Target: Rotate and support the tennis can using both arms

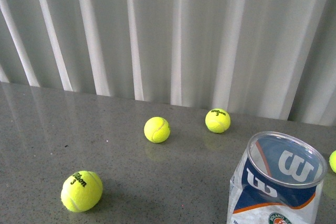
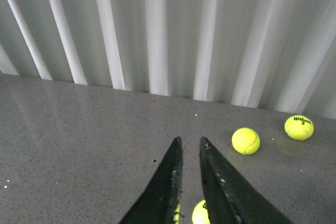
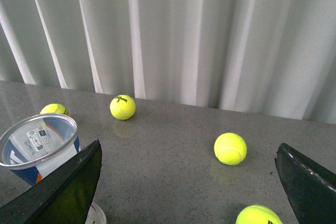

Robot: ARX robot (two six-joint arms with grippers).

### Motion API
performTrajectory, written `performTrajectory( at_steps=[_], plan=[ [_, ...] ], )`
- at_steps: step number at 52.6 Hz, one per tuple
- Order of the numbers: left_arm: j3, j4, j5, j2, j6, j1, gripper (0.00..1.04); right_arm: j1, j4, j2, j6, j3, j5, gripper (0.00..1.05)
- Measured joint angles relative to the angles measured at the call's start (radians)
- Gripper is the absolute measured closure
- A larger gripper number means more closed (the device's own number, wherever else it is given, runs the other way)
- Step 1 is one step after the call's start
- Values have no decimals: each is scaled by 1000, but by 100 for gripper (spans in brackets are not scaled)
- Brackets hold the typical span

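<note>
The tennis can (image 1: 278,182) stands upright at the front right of the grey table, its mouth open and empty, with the blue and white Wilson label facing me. In the right wrist view the tennis can (image 3: 39,148) sits just beside one finger (image 3: 63,192) of my right gripper (image 3: 189,153), which is open wide with only table and balls between its jaws. My left gripper (image 2: 190,140) is slightly open, with its tips hovering over bare table and nothing held. Neither arm shows in the front view.
Loose yellow tennis balls lie around: one at front left (image 1: 81,191), two mid-table (image 1: 157,129) (image 1: 218,120), and one at the right edge (image 1: 333,161). A ball (image 2: 202,213) lies under the left gripper. A white curtain (image 1: 168,30) hangs behind the table.
</note>
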Motion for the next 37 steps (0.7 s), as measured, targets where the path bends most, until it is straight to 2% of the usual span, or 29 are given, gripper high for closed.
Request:
performTrajectory(
  at_steps=[3, 37],
  plan=[
    [-49, 22, 0, -37, 0, 0, 101, 0, 0, 0, 0, 0, 0, 7],
    [-314, 41, 0, -291, -4, 1, 101, 0, 0, 0, 0, 0, 0, 7]
  ],
)
